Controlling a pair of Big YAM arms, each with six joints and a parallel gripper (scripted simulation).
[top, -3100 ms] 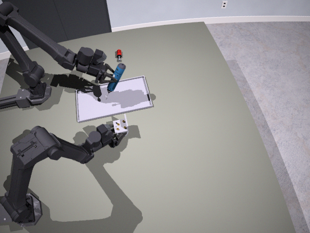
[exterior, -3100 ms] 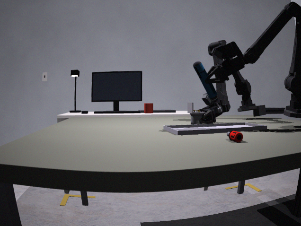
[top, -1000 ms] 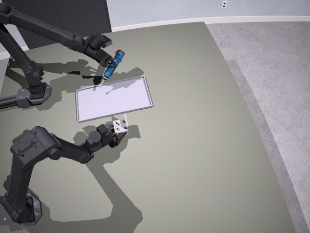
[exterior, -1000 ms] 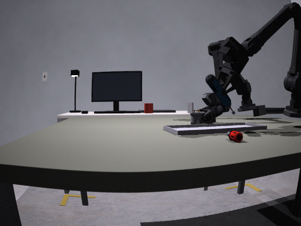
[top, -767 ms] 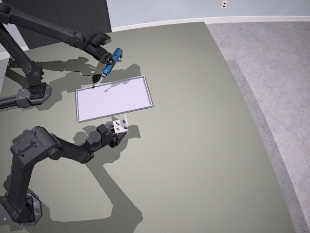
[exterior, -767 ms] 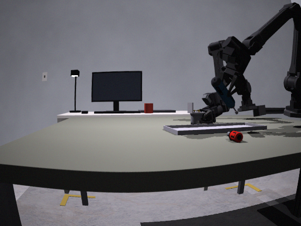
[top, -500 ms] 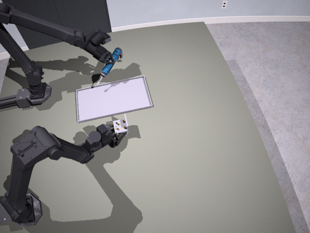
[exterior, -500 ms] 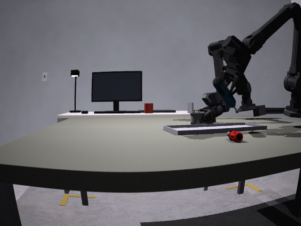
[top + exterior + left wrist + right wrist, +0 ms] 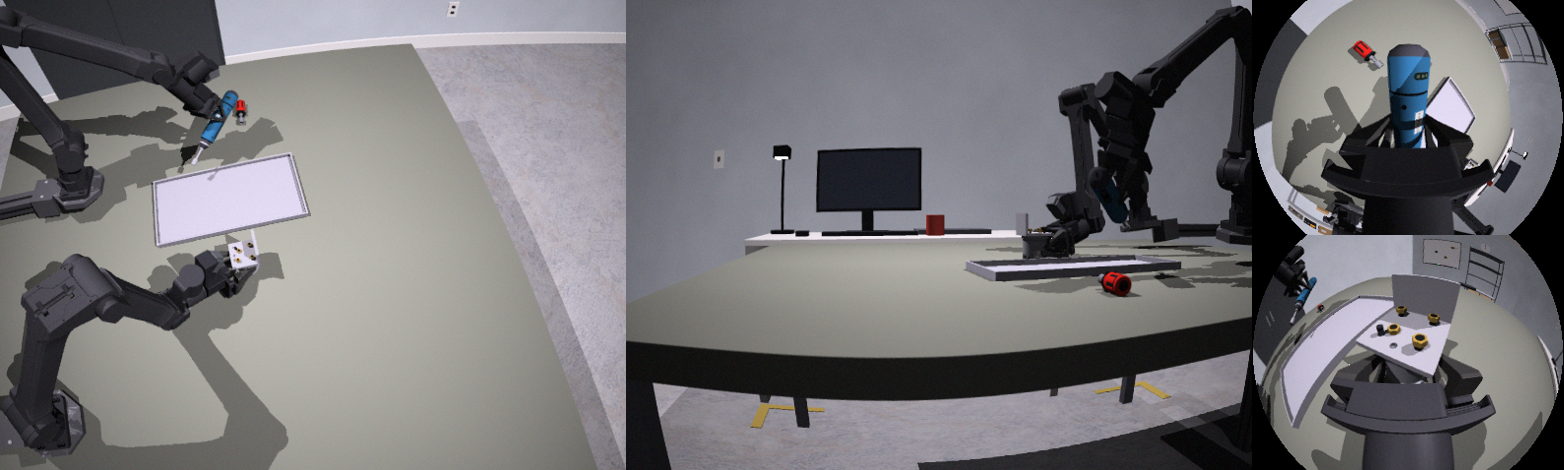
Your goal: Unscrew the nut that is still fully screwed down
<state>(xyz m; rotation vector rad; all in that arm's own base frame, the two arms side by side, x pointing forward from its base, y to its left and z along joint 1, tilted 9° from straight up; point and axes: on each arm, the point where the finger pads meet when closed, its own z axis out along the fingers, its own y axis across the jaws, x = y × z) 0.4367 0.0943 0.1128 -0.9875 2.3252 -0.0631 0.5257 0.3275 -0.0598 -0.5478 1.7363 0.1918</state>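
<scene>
My left gripper is shut on the blue nut driver, which it holds tilted above the table with its tip low, just behind the tray's back edge. The driver also shows in the left wrist view and in the exterior view. The joint module stands in front of the tray, with its white bracket on top carrying several brass nuts. My right gripper is closed around the module's body below the bracket. I cannot tell which nut sits lowest.
A shallow white tray lies between the two arms. A short red tool lies on the table just beyond the driver, and it also shows in the exterior view. A desk with a monitor stands beyond the table.
</scene>
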